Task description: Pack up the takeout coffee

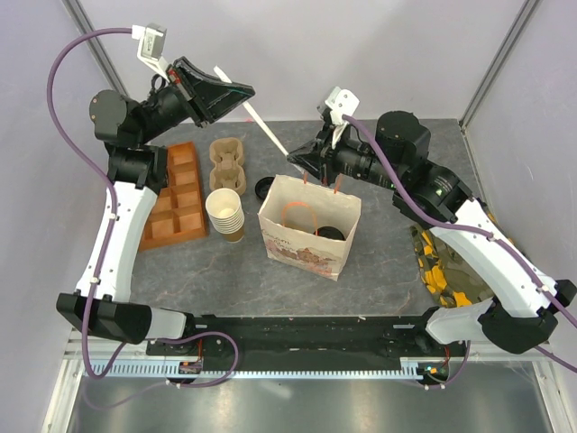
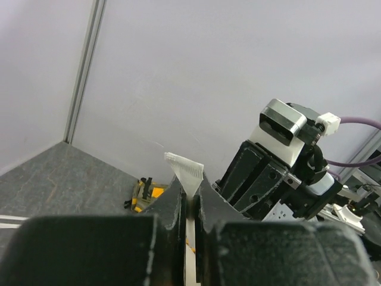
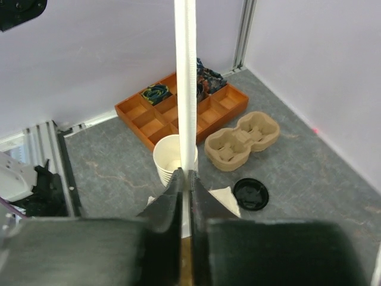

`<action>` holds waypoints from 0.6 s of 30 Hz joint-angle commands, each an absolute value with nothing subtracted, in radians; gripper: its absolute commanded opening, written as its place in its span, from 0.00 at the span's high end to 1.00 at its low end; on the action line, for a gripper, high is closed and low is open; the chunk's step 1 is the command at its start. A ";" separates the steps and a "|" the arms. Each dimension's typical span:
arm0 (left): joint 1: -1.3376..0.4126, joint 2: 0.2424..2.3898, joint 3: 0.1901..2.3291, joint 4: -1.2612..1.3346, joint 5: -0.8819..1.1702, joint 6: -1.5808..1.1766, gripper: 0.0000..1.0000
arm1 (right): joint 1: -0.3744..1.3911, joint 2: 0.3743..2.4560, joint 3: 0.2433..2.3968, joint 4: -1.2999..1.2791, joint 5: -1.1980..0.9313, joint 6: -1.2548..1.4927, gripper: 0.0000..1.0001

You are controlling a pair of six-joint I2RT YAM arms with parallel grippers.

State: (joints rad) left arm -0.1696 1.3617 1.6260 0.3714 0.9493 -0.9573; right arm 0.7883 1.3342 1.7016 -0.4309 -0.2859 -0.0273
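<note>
A long white paper-wrapped straw [image 1: 263, 126] hangs in the air behind the paper bag [image 1: 302, 244], held at both ends. My left gripper [image 1: 247, 91] is shut on its upper end, and the wrapper's flat tip [image 2: 186, 171] sticks out past the left gripper [image 2: 191, 195]. My right gripper [image 1: 294, 159] is shut on the lower end, just above the bag's back rim. In the right wrist view the straw [image 3: 186, 83] rises straight up from the right gripper [image 3: 186, 176]. Inside the open bag a round black lid, the takeout coffee [image 1: 331, 232], shows from above.
An orange compartment tray [image 1: 180, 194] lies at the left, with a cardboard cup carrier [image 1: 228, 164] beside it. A stack of lidless paper cups [image 1: 225, 214] and a loose black lid [image 1: 264, 188] stand left of the bag. A yellow-and-black packet [image 1: 442, 266] lies under the right arm.
</note>
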 commanded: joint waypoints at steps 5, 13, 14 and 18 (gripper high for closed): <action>-0.170 1.324 1.680 0.217 1.003 -0.764 0.98 | 0.778 1.304 1.741 -0.468 -0.170 -0.066 0.16; -0.213 1.298 1.747 -0.170 1.066 -0.230 0.98 | 0.553 1.233 1.706 -0.491 -0.129 0.035 0.02; -0.259 1.296 1.753 -0.249 1.052 -0.168 0.98 | 0.532 1.227 1.701 -0.491 -0.120 0.038 0.02; -0.400 1.289 1.764 -0.389 0.964 0.117 0.98 | 0.454 1.193 1.677 -0.491 -0.077 0.054 0.02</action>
